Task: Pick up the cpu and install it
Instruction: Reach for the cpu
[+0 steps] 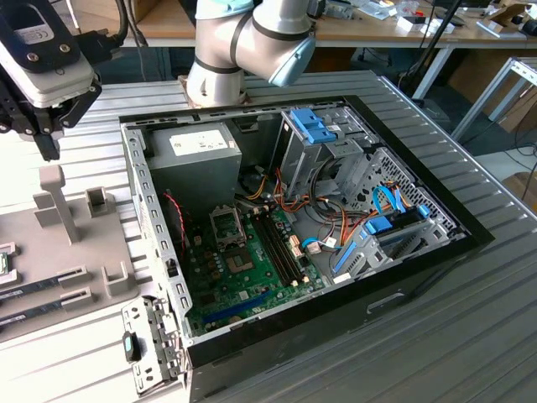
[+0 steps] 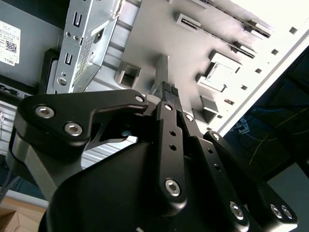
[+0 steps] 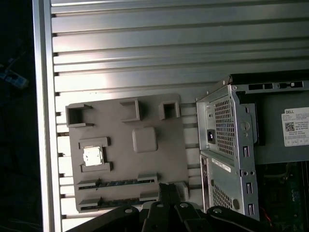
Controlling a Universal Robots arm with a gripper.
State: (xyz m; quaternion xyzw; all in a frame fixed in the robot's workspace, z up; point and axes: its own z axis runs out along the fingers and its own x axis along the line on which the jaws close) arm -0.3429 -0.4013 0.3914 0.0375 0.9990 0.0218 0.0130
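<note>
Cpu (image 3: 92,155) lies flat, silvery top up, in its square nest on the grey fixture plate (image 3: 125,121), and your claw (image 3: 168,189) is not touching it. You have the claw narrow: in both wrist views the two fingers (image 2: 169,135) meet at the tips with nothing between them. It hangs above the plate, pointing down, clear of everything on it.

In the second wrist view the claw's black linkage bulks up close, and just past the tips stands the plate's upright post (image 2: 161,70). The first wrist view looks straight down and gives you the layout. The cpu sits in its nest, and the memory sticks (image 3: 118,182) lie in long slots beside it, on the side toward the fingertips.

The exterior view gives you the wider scene. Your claw (image 1: 48,147) hangs at the exterior view's left, above the post. The open computer case (image 1: 138,193) lies just beside the plate, toward the exterior view's right. Inside it you can see the green motherboard (image 1: 252,273), with a metal-framed socket (image 1: 226,225) near the power supply (image 1: 197,144).

Your arm (image 1: 243,38) stands on the table (image 1: 470,336) behind the case. It rises out of the top of that view, and the wrist comes in at the upper left corner.
</note>
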